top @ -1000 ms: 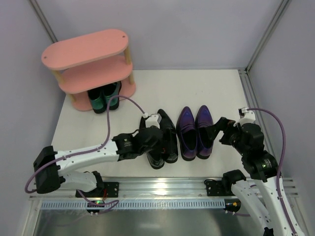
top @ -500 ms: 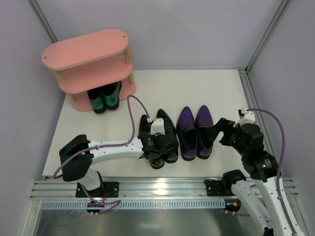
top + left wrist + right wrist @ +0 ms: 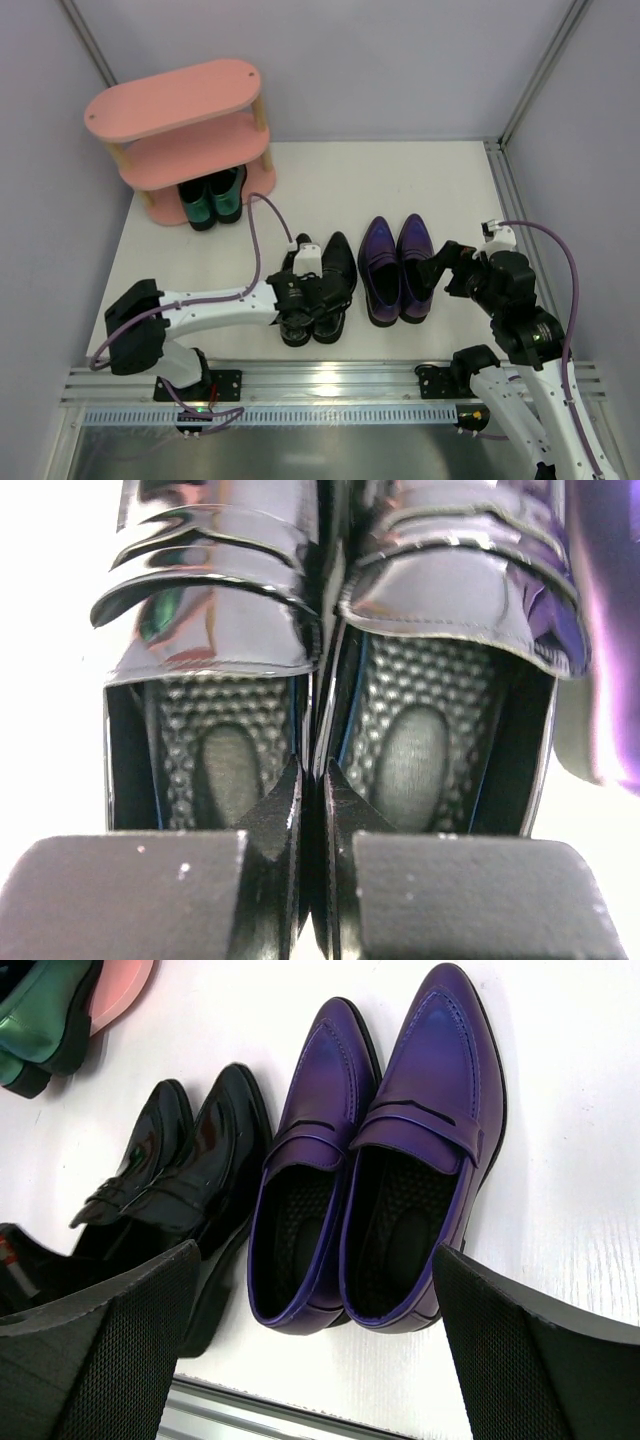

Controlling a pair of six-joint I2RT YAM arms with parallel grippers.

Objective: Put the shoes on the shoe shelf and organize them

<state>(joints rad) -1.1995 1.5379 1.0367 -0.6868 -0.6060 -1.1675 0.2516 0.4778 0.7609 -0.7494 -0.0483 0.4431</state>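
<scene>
My left end effector closed from wide open onto adjoining inner walls of the black pair; pair swung, heels leftward.

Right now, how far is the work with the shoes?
Done: the green pair sits on the bottom tier of the shelf. In hand: the left gripper pinches the black pair by their adjoining inner walls. Left: the purple pair on the table.

Robot lab test cell: plain panel walls, aluminium frame posts, white tabletop
</scene>
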